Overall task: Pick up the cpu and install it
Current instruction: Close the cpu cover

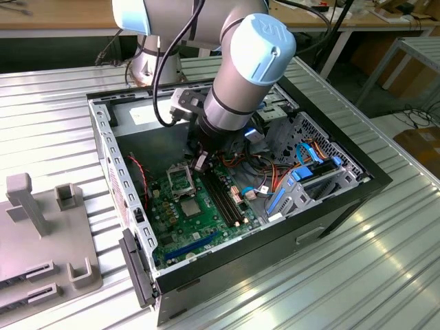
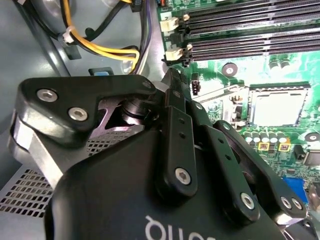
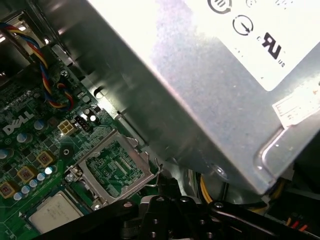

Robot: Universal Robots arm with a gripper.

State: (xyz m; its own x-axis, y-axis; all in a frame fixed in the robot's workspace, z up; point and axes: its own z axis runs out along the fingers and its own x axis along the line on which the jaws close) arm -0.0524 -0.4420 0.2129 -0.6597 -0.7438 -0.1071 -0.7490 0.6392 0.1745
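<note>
Up front, the small flat silvery-grey square cpu (image 1: 190, 206) looks seated on the green motherboard (image 1: 175, 230), with the hollow metal frame (image 1: 180, 180) swung open just behind for access. Beyond, the black hand (image 1: 201, 161) hangs close, closed and empty.

You're in a robotics lab or workshop: a robot arm (image 1: 240, 75) rises at the edge of a ribbed metal table (image 1: 55, 103) and reaches into an opened computer case (image 1: 330, 206), whose green circuit board (image 1: 185, 220) and loose wiring lie bare. Beside the case you have grey plastic part holders (image 1: 41, 234). Behind it you can see long wooden tables (image 1: 62, 17), cables on the floor (image 1: 412, 113) and a cardboard box (image 1: 423, 144).
</note>
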